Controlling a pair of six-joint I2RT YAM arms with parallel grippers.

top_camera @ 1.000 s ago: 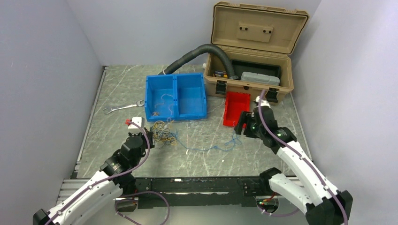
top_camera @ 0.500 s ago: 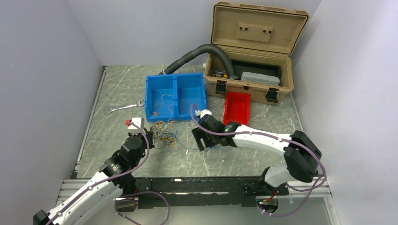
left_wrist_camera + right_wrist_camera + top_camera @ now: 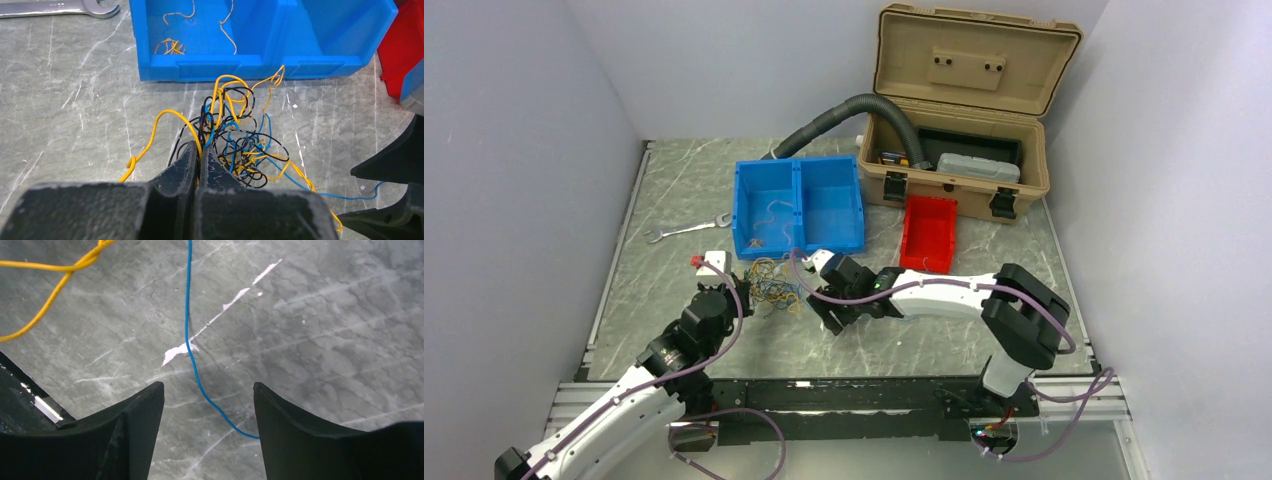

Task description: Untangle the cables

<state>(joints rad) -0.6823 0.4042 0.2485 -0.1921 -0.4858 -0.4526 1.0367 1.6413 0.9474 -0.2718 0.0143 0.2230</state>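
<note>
**Cables bunched before the blue bin, one claw clenched, one spread**

The tangle of yellow, black and blue strands lies on the tabletop left of its middle, just in front of the near wall of the blue bin. In the left wrist view the knot sits right at the fingertips, with one yellow loop arching out towards the left edge.

The left claw is clenched, its fingers pressed together. The yellow strand runs into the seam between their tips, so it looks pinched there.

The right arm reaches across the tabletop, and the right claw hangs low just to the right of the tangle. Its fingers stand apart and grasp nothing. A single blue strand lies flat on the tabletop and passes between them, with a yellow strand off to one side.

The bin's left compartment holds a few loose strands. A wrench lies towards the left edge. A red bin sits right of the blue one. At the far edge an open tan case stands with a grey hose curving into it.
</note>
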